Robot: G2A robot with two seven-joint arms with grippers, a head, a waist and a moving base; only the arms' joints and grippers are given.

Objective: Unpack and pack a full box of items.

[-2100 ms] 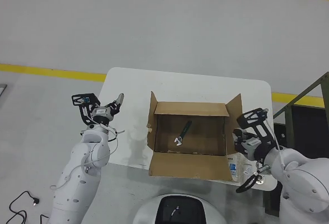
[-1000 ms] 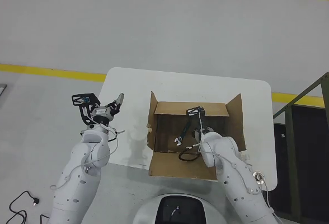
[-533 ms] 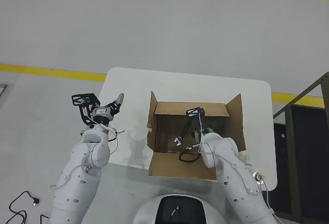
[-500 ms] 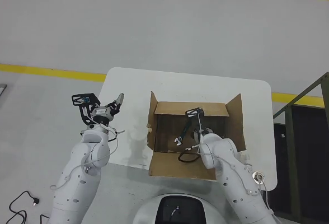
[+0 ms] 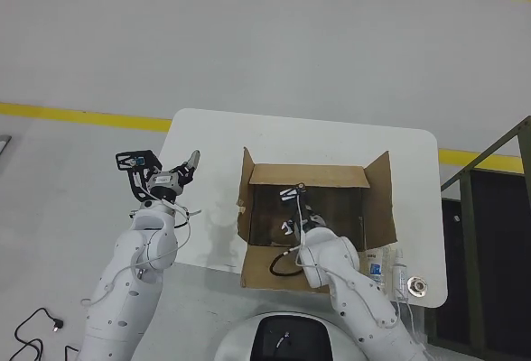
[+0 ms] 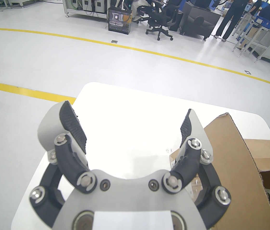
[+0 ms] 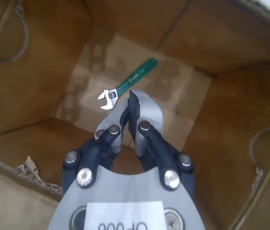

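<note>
Unpack step: your R jaws, closed & empty, hang inside box (image 7: 41, 48), wrench (image 7: 128, 82) just ahead, lower. Next you open them, drop, grip it. L jaws open, empty.

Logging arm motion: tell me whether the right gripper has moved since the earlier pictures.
Yes. In the top view the right gripper went from outside the box, on its right, to inside it, then shifted toward its left wall.

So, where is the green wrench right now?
In the right wrist view, the wrench lies flat on the floor of the box, beyond the shut right gripper.
</note>
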